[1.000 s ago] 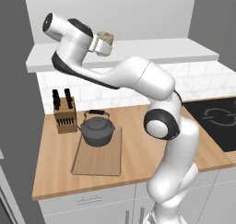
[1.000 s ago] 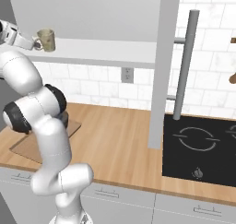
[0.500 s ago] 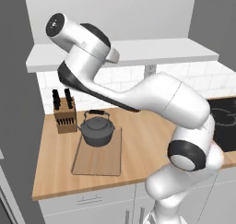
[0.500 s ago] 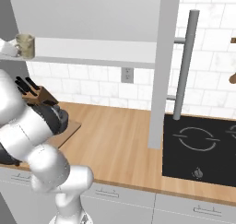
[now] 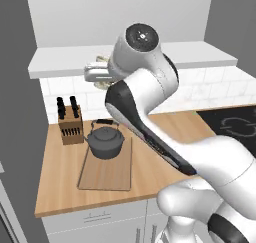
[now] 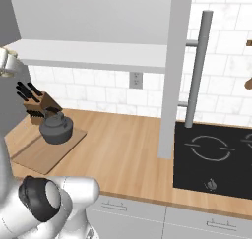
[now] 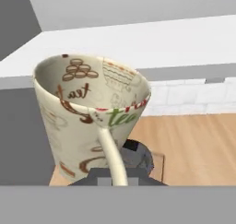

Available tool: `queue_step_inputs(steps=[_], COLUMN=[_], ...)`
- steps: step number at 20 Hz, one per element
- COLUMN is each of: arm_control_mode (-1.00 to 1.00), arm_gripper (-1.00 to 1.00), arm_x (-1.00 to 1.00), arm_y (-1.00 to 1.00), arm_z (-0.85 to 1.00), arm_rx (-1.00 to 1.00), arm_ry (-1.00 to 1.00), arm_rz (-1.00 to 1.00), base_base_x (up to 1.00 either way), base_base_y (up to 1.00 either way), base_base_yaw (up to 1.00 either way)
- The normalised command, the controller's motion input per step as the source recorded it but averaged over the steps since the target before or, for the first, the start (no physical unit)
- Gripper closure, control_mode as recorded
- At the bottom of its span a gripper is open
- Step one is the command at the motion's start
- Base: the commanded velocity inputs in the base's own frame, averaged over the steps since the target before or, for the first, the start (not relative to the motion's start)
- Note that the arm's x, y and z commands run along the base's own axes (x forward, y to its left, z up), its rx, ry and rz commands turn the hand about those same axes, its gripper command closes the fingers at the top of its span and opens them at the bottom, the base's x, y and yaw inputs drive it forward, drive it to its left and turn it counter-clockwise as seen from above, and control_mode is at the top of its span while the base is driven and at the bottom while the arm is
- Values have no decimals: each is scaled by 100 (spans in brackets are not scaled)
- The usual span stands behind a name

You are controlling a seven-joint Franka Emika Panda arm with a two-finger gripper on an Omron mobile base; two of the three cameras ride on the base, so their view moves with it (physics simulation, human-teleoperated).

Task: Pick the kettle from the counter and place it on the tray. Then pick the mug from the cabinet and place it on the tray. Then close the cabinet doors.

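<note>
Below, kettle point(image 5: 105, 142) sits on tray point(image 5: 106, 173) (knife block point(image 5: 69, 126) beside).

Cream mug point(image 7: 87, 117), centre of the hand view — brown and red lettering, green "tea". Dark grey kettle point(image 5: 105, 142) on a light wooden tray point(image 5: 107, 174), lower left — brown knife block point(image 5: 70, 128).

cream patterned mug point(image 7: 87, 117) upright in the air, dark kettle point(image 5: 104, 141) on wooden tray point(image 5: 106, 171).

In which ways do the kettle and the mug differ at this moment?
The kettle is dark grey and squat; the mug is cream with printed patterns and taller in shape. The kettle rests on the tray; the mug is held in the air by the gripper. Both stand upright and have a handle.
</note>
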Motion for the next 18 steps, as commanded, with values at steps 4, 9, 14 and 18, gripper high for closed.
queue_step_inputs(steps=[4,9,14,18], arm_control_mode=[-100,-100,-100,-100], arm_gripper=[100,100,100,100], arm_x=[-65,-49,-21,9], arm_y=[-46,-43,-35,-14], arm_z=[-37,-39,-60,-87], arm_rx=[12,2,-3,-17], arm_ry=[8,6,0,1], arm_rz=[84,84,63,24], base_base_x=[0,0,0,0], base_base_y=[0,0,0,0], base_base_yaw=[0,0,0,0])
